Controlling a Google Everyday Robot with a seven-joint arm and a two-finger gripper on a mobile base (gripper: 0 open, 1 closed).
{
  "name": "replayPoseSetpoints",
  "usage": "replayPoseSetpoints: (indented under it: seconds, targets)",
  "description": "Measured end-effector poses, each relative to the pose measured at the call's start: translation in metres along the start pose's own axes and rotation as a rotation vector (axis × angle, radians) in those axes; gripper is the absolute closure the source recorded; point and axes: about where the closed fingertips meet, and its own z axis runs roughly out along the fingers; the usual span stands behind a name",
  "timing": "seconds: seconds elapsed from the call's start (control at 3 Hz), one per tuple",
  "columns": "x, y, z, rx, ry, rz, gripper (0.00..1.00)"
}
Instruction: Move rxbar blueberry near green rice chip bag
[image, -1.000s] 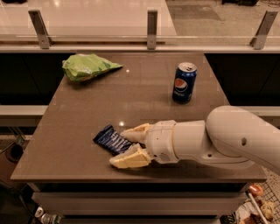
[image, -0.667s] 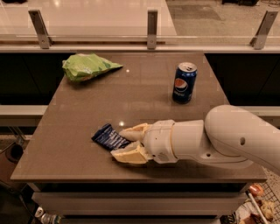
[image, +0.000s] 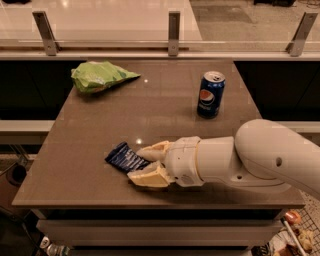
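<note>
The rxbar blueberry (image: 123, 157), a flat dark blue wrapper, lies on the brown table near its front edge, left of centre. My gripper (image: 143, 165) comes in from the right, low over the table, with its cream fingers (image: 150, 178) closed on the bar's right end. The fingers are shut and the bar's right end sits between them. The green rice chip bag (image: 100, 76) lies at the far left corner of the table, well away from the bar.
An upright blue Pepsi can (image: 210, 94) stands at the right rear of the table (image: 150, 112). A glass rail with metal posts (image: 173, 33) runs behind the table. The table's front edge lies just below my gripper.
My gripper has closed on the bar's right end. The bar, the bag and the can have stayed in place.
</note>
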Motion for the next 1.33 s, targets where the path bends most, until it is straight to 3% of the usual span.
replayPoseSetpoints:
  seconds: [0.33, 0.67, 1.33]
  targets:
    - [-0.018, -0.015, -0.018, 0.05, 0.025, -0.041, 1.0]
    - [-0.04, -0.05, -0.036, 0.1, 0.026, -0.076, 1.0]
    - [-0.092, -0.132, -0.045, 0.3, 0.098, -0.12, 1.0]
